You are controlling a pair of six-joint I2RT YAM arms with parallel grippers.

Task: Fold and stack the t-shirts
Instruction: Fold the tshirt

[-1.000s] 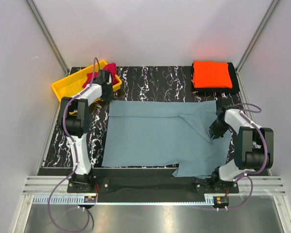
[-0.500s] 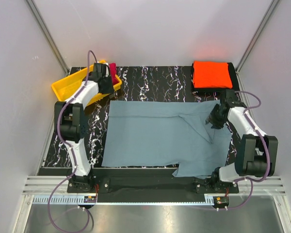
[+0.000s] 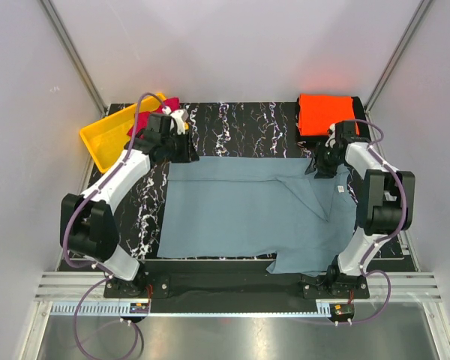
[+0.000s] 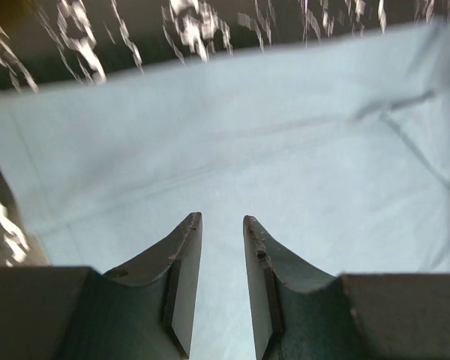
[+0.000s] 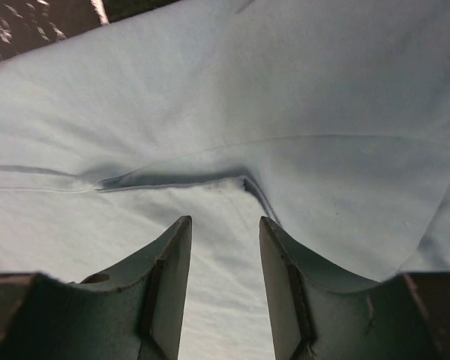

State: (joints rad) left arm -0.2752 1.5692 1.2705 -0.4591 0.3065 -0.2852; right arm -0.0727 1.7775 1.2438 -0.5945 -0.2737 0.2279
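The grey-blue shirt [image 3: 247,210] lies spread flat in the middle of the desk [image 3: 240,124]. It reaches from the left side almost to the right edge. Its near right part comes down to the near edge of the desk. On its right half one part of the cloth is folded over, and this makes a slanted crease.

The left tool [image 3: 184,148] is over the far left corner of this shirt. In the left wrist view its fingers [image 4: 186,262] are spread only a little, with a narrow gap. Nothing is between them, only the blue cloth [image 4: 210,135] below.

The right tool [image 3: 317,166] is over the far right corner of the same shirt. In the right wrist view this tool [image 5: 225,221] is spread wider and is also empty. A folded edge of the cloth [image 5: 210,90] lies just ahead of the fingertips.

The orange shirt [image 3: 328,114] is folded in the far right corner of the desk. The crimson shirt [image 3: 171,103] is in the yellow bin [image 3: 109,135] at the far left corner, just behind the left arm.
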